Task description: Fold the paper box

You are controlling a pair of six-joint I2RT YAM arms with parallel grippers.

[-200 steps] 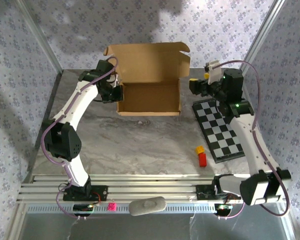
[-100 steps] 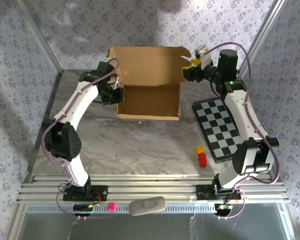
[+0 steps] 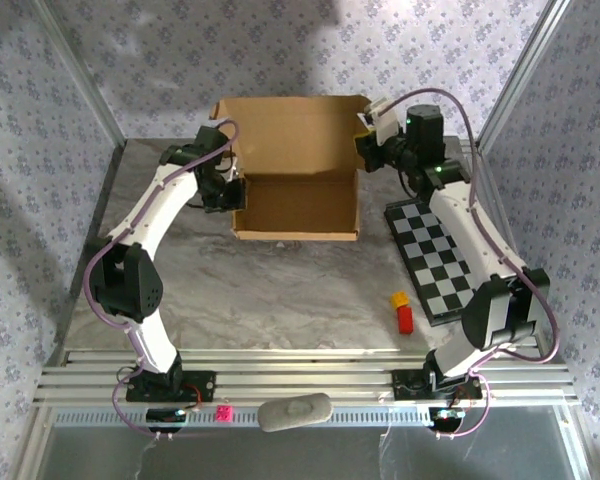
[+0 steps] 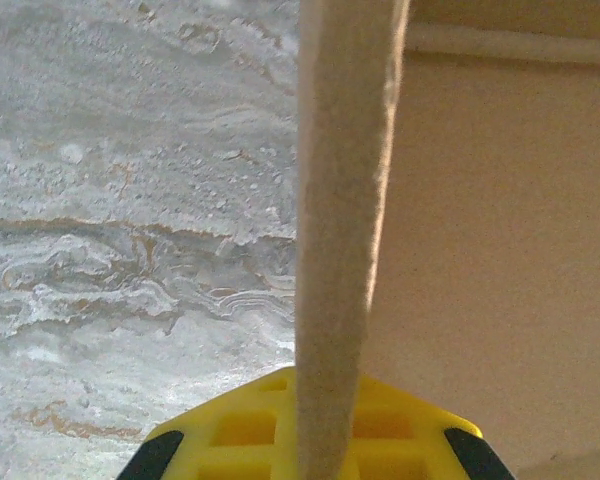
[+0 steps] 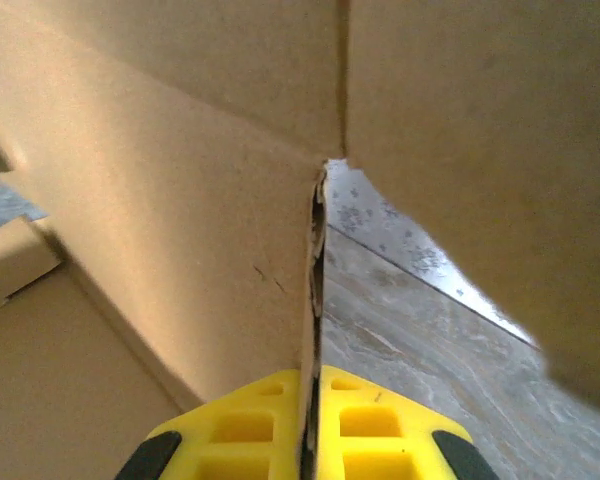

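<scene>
paper box (image 3: 298, 200) open on table (image 3: 270, 275), between both grippers; left gripper (image 3: 236, 190) clamped on box's left wall, cardboard edge rising between its fingers; right gripper (image 3: 364, 148) pinching upright lid's right edge

Toward the bases and right of the right gripper (image 3: 363, 143): black-and-white checkered board (image 3: 440, 262); lies flat on grey marble tabletop (image 3: 280, 280); farther from that gripper, just off the board's left edge, yellow block (image 3: 399, 299) touching red block (image 3: 405, 320); well away from the left gripper (image 3: 238, 190), past the table's near edge, grey oval pad (image 3: 294, 411) near pink tag (image 3: 221, 412).
</scene>
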